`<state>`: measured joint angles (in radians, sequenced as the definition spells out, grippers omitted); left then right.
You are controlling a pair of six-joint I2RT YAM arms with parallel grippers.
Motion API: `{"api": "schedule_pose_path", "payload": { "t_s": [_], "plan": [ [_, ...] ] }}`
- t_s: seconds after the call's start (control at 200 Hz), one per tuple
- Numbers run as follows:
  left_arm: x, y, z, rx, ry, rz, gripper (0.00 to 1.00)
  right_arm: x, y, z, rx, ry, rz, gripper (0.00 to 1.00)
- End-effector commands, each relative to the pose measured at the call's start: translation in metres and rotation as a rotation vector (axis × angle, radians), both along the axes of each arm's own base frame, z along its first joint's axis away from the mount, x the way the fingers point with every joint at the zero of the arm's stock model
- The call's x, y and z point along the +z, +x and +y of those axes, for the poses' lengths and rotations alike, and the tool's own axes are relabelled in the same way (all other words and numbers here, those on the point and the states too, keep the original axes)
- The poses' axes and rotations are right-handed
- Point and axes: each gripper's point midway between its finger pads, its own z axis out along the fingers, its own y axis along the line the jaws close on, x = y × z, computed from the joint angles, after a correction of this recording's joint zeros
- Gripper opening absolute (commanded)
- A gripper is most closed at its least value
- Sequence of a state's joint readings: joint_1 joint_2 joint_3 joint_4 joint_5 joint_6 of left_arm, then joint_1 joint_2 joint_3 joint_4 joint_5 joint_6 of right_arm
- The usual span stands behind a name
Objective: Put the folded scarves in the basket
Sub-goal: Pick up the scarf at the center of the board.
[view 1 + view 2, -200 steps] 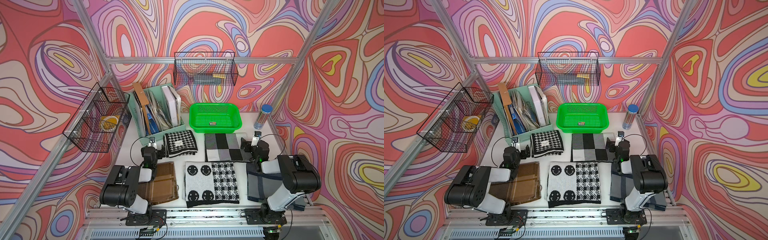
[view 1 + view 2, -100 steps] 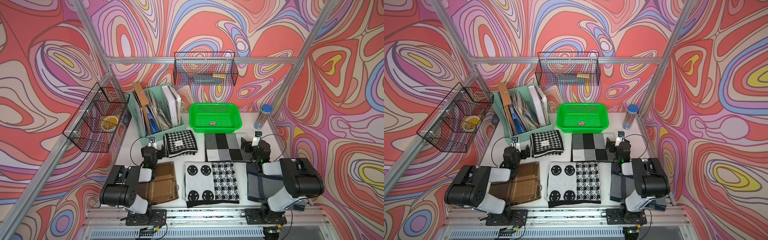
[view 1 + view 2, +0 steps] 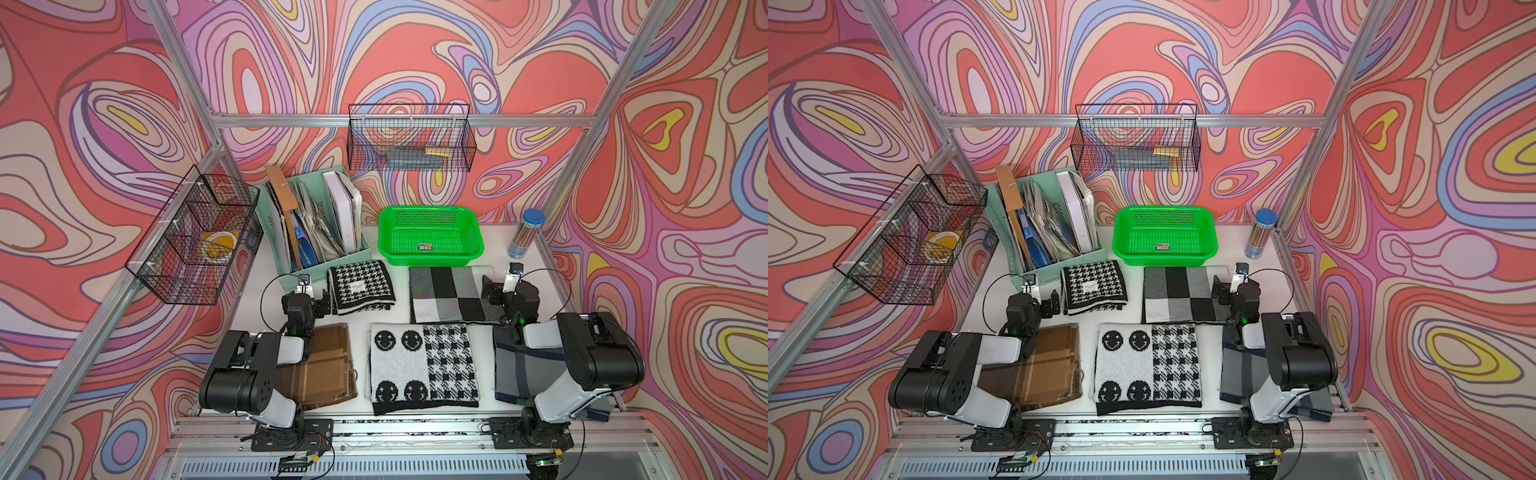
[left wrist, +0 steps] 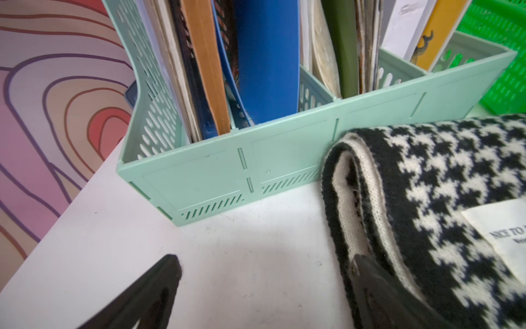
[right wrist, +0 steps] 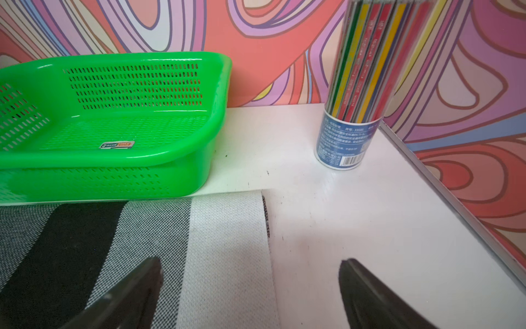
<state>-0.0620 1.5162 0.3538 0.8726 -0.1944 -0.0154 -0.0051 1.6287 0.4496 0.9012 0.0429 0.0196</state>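
Left tool point(image 4: 264, 263) and right tool point(image 5: 250, 263) (both spread wide) have not moved.

Mint file rack point(image 4: 284, 148) crammed with folders point(image 4: 264, 57) — pencil tube point(image 5: 355, 85) upright.

White tag point(image 4: 502, 236) on houndstooth scarf point(image 4: 427, 171): I read "NICE TO…", rest cut off. Basket point(image 5: 85, 182) sticker point(image 5: 116, 144) and pencil tube point(image 5: 345, 142) print: illegible.

The left arm point(image 3: 249, 365) and right arm point(image 3: 590, 361) are folded low; the left gripper point(image 4: 264, 263) and right gripper point(image 5: 250, 265) are held with jaws spread wide.
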Motion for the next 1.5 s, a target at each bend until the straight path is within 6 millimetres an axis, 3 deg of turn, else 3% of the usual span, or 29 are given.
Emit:
{"api": "schedule_pose_path", "payload": {
  "t_s": [0.0,0.1,0.185,0.245,0.305,0.4,0.641,0.726,0.741,0.801,0.901,1.026,1.216,1.322,1.387,1.497],
  "plan": [
    [0.042,-0.006,0.007,0.063,0.033,-0.072,0.99,0.035,-0.006,-0.004,-0.036,0.005,-0.059,0.98],
    [0.082,-0.017,0.002,0.061,-0.029,-0.111,0.99,0.065,-0.012,-0.005,-0.056,0.066,-0.054,0.98],
    [0.1,-0.028,-0.001,0.073,-0.138,-0.144,0.99,0.091,-0.018,-0.017,-0.168,0.204,-0.024,0.98],
    [0.105,-0.032,-0.002,0.091,-0.241,-0.187,0.99,0.097,-0.03,-0.036,-0.327,0.301,0.015,0.98],
    [0.107,-0.035,-0.001,0.136,-0.373,-0.227,0.99,0.099,-0.042,-0.044,-0.402,0.347,0.065,0.98],
    [0.097,-0.046,-0.004,0.197,-0.624,-0.216,0.99,0.097,-0.069,-0.065,-0.602,0.425,0.133,0.98],
    [0.106,-0.051,-0.04,0.047,-0.84,-0.13,0.96,0.105,-0.059,-0.046,-0.453,0.491,0.183,0.98],
    [0.113,-0.048,-0.065,-0.033,-0.875,-0.034,0.87,0.099,-0.052,-0.038,-0.392,0.502,0.206,0.98],
    [0.127,-0.045,-0.071,-0.059,-0.874,-0.041,0.86,0.098,-0.05,-0.036,-0.378,0.504,0.21,0.98],
    [0.139,-0.043,-0.095,-0.109,-0.822,0.012,0.85,0.086,-0.045,-0.034,-0.36,0.514,0.244,0.98],
    [0.156,-0.038,-0.139,-0.21,-0.717,0.083,0.85,0.065,-0.039,-0.039,-0.342,0.599,0.293,0.98],
    [0.161,-0.027,-0.188,-0.31,-0.717,0.142,0.82,0.048,-0.023,-0.048,-0.285,0.743,0.299,0.93],
    [0.144,-0.005,-0.265,-0.417,-0.691,0.274,0.74,0.017,0.001,-0.054,-0.273,0.694,0.396,0.85],
    [0.127,0.004,-0.301,-0.471,-0.7,0.358,0.61,0.002,0.009,-0.054,-0.268,0.691,0.436,0.79],
    [0.116,0.007,-0.318,-0.493,-0.701,0.388,0.56,-0.002,0.014,-0.053,-0.257,0.706,0.439,0.79],
    [0.095,0.011,-0.333,-0.476,-0.68,0.429,0.57,-0.013,0.025,-0.054,-0.256,0.715,0.464,0.78]
  ]
}}
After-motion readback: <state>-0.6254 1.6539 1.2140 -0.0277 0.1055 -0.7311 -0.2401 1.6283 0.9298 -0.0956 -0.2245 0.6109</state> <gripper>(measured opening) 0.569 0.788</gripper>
